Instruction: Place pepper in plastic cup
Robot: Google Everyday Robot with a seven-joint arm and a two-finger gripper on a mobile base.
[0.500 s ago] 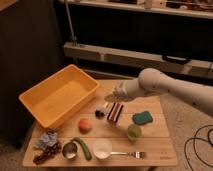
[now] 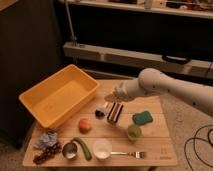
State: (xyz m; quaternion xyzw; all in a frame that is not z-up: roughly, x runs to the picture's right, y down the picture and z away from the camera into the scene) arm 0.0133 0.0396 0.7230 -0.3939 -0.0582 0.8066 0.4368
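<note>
I have the pincer (image 2: 114, 96) at frame centre, above the counter (image 2: 161, 145) and just right of the yellow bin (image 2: 59, 95). I cannot tell whether it is spread or pressed together. Just below it lies a striped packet (image 2: 115, 112), with a teal sponge (image 2: 143, 117) to its right. The plastic cup (image 2: 134, 132) stands under the sponge, lower right of centre. The pepper (image 2: 83, 148) lies near the bottom edge, between the metal cup (image 2: 69, 150) and the white cup (image 2: 102, 148), well apart from the pincer.
</note>
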